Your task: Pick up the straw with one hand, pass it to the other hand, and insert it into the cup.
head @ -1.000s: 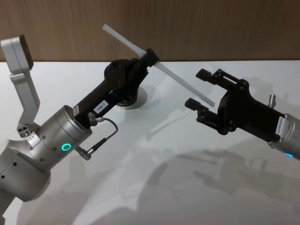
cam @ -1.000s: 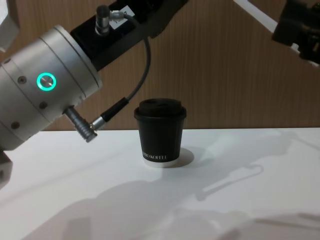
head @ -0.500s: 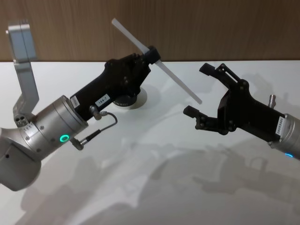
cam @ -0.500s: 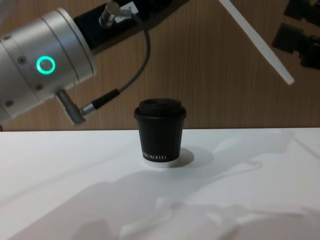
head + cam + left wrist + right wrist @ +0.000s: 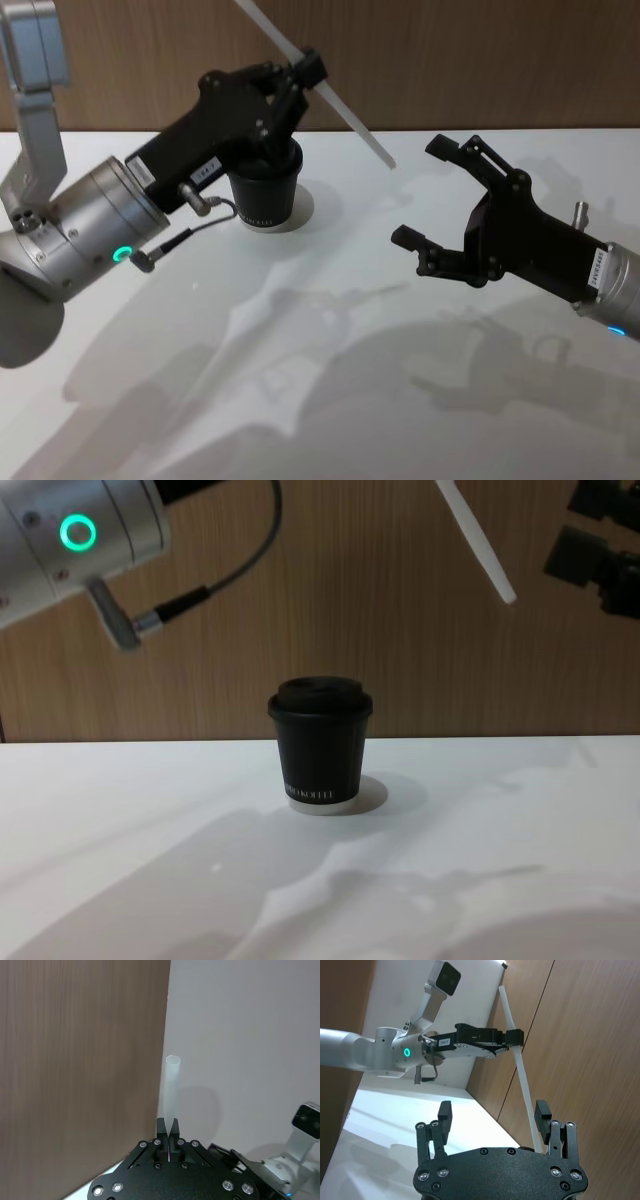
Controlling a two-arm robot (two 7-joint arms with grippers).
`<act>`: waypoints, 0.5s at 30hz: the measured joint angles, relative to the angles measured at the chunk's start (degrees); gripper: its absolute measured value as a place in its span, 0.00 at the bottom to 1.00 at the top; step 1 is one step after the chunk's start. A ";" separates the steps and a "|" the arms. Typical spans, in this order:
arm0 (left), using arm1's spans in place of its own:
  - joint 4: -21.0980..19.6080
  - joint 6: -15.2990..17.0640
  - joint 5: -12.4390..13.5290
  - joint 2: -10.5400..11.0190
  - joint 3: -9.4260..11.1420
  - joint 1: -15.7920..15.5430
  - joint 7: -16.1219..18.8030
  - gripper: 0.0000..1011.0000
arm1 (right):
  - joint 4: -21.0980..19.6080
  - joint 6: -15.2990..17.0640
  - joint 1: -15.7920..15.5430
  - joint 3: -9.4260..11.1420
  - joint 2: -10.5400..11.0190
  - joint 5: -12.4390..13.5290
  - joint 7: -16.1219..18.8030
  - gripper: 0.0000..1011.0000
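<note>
Well above the white worktop (image 5: pixel 300 350), the left tool (image 5: pixel 305 75) has its fingers pinched shut on the straw (image 5: pixel 350 120), gripping it near its middle. The straw sits tilted: its upper end runs up and to the left past the fingers, and its lower end slopes down to the right. In the left wrist view, the straw (image 5: pixel 171 1090) stands straight out from between the closed fingertips of the left tool (image 5: pixel 168 1127).

The cup (image 5: pixel 320 745) stands upright on the worktop with its lid on. It sits partly behind the left tool in the head view. The straw's free lower end (image 5: pixel 475 540) hangs high above the cup and off to its right.

The right tool (image 5: pixel 418 192) hovers over the right side of the worktop. Its fingers are spread wide with nothing between them, facing the straw's lower end but clear of it.
</note>
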 joint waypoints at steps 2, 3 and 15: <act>-0.58 -0.07 1.48 0.36 -0.30 -0.59 0.90 0.01 | 0.00 0.00 0.00 0.00 0.00 0.00 0.00 0.99; -0.58 -0.07 1.48 0.36 -0.30 -0.59 0.90 0.01 | 0.00 0.00 0.00 0.00 0.00 0.00 0.00 0.99; -3.38 3.62 6.61 2.46 -1.25 -2.73 4.97 0.01 | 0.00 0.00 0.00 0.00 0.00 0.00 0.00 0.99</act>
